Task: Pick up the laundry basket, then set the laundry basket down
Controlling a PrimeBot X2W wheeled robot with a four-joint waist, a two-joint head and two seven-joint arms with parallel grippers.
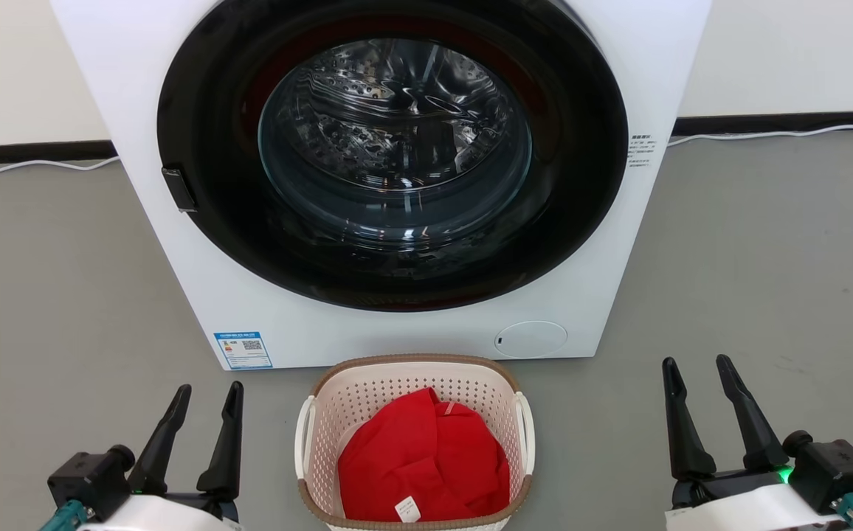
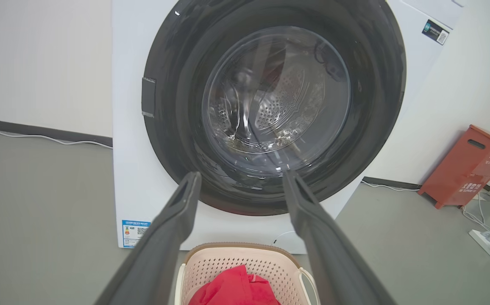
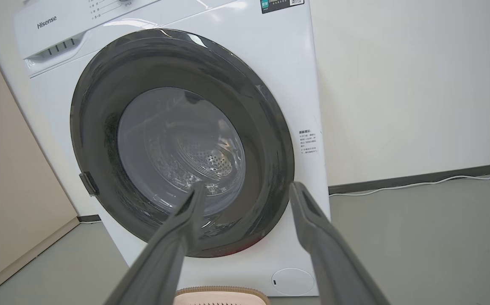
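Your left gripper [image 1: 209, 389] and right gripper [image 1: 696, 361] sit nearest. Both are spread wide, hold nothing, and point toward the far side. Between them on the floor [image 1: 43, 295] stands the laundry basket [image 1: 412, 360], upright, with a red garment [image 1: 419, 457] inside. Its white loop handles face left and right, one toward each gripper. Neither gripper touches it; the left is nearer, the right well apart. Its long axis seems to run left to right, though foreshortening leaves doubt. Just beyond its far rim stands the washer [image 1: 367, 335].

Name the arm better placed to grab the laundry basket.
Left, probably. Both stand open, but the left gripper is nearer the laundry basket than the right gripper, which sits farther out to the side.
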